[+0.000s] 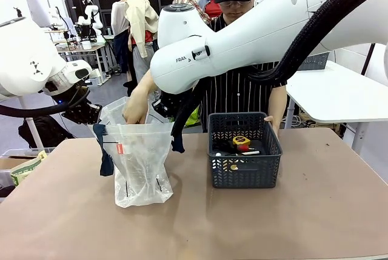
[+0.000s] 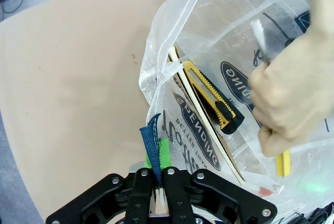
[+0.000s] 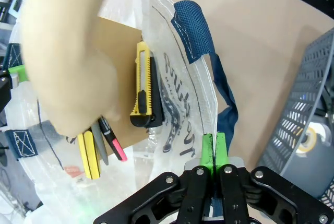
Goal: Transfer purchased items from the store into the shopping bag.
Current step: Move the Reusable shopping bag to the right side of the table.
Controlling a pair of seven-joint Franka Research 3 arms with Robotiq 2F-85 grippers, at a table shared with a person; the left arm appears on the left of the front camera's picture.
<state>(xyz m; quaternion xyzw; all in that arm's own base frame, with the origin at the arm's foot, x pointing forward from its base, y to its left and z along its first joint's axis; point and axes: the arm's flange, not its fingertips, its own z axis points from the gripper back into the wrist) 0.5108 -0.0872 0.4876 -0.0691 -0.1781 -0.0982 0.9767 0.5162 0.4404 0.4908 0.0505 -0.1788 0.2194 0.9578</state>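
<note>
**A:** Front view?
**B:** Centre-left, the shopping bag (image 1: 142, 169) is held with its mouth wide for the person's hand (image 1: 136, 110). Centre-right, the store (image 1: 244, 172) holds purchased items (image 1: 240, 145), mostly too dark to identify.

**A:** Left wrist view?
**B:** Bottom centre, the left gripper (image 2: 158, 153) pinches the bag's rim and navy handle (image 2: 150, 138). The hand hides some contents.

**A:** Right wrist view?
**B:** The right gripper (image 3: 214, 148) pinches the opposite rim. A yellow knife (image 3: 143, 85) lies inside; the hand is blurred.

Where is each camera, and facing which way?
Front: between left arm and right arm, both showing, facing the person across the table.
Left wrist: looks along left fingers, shut on the bag rim.
Right wrist: looks along right fingers, shut on the bag's other rim; basket beside.
Both wrist views share the hand and yellow knife in the bag.
</note>
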